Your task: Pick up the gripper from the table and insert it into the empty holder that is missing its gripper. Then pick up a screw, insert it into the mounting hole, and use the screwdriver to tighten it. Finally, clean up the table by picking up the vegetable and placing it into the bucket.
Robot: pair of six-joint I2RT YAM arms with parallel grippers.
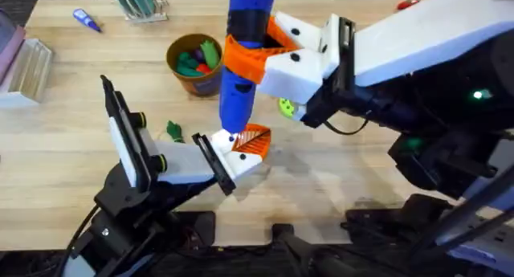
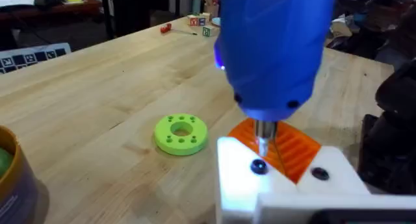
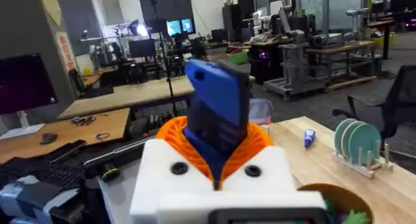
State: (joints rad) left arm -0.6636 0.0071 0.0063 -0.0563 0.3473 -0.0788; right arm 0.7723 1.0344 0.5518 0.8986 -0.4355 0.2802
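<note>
Right claw [image 1: 255, 59] is clamping its ribbed orange pads on the smooth blue cylindrical screwdriver [image 1: 241, 64], its thin metal tip [image 2: 262, 145] touching the left claw [image 1: 249, 142], whose finger spacing cannot be told; beside sits a green holed disc [image 2: 181, 134].

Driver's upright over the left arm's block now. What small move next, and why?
Probably ease the screwdriver straight down and run it. In the left wrist view its metal tip hangs just above the dark screw head in the white block, beside the orange gripper. The right gripper is shut on the driver. The vegetable lies on the table, outside the bucket.
</note>
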